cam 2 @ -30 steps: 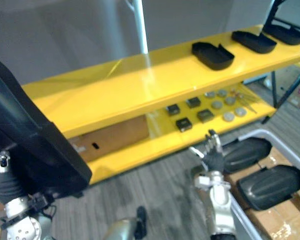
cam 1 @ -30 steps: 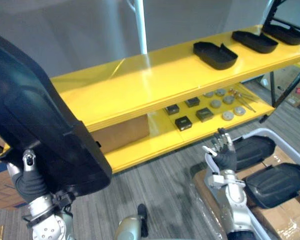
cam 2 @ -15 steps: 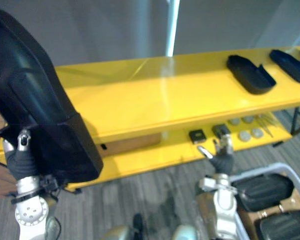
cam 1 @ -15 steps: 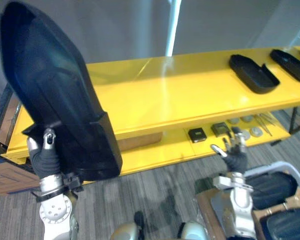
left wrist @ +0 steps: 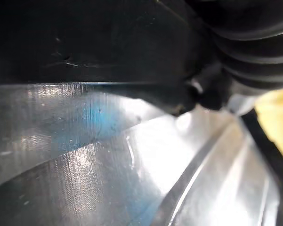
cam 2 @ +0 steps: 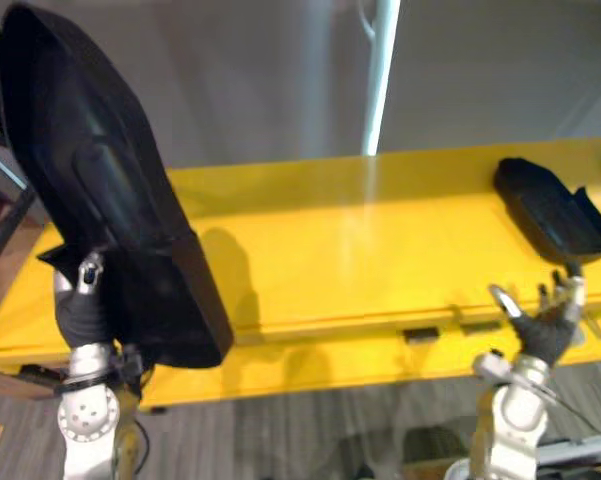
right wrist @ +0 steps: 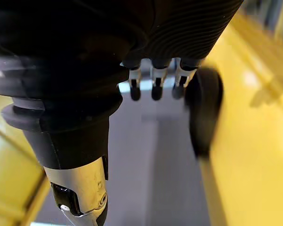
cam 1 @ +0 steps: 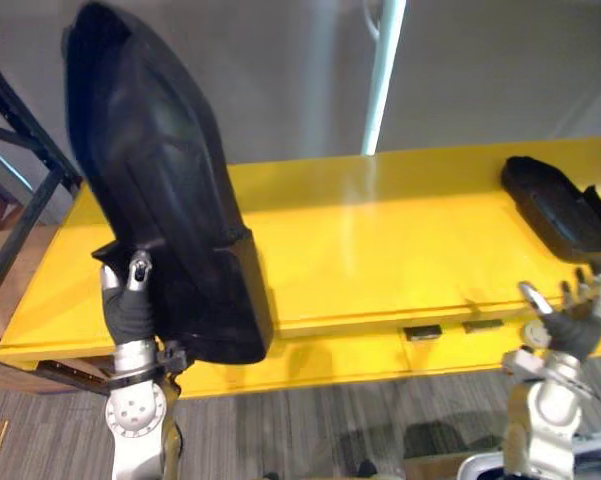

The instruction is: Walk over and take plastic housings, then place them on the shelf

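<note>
A big black plastic housing (cam 1: 160,200) stands upright over the left end of the yellow shelf (cam 1: 380,240). My left hand (cam 1: 130,300) grips its lower edge from below, the thumb pressed on its face; its dark surface (left wrist: 84,37) shows close in the left wrist view. A second black housing (cam 2: 555,210) lies flat on the shelf top at the right. My right hand (cam 2: 540,325) hovers in front of the shelf edge below that housing, fingers (right wrist: 153,80) straight and spread, holding nothing.
A white post (cam 1: 382,80) rises behind the shelf against a grey wall. A black rack frame (cam 1: 20,130) stands at the left. Small dark parts (cam 1: 420,332) sit on the lower shelf. Grey carpet (cam 1: 310,430) lies in front.
The camera has moved up to the shelf, and the bin of housings has mostly left the view. The held housing still stands upright over the shelf's left end. The right hand stays open.
</note>
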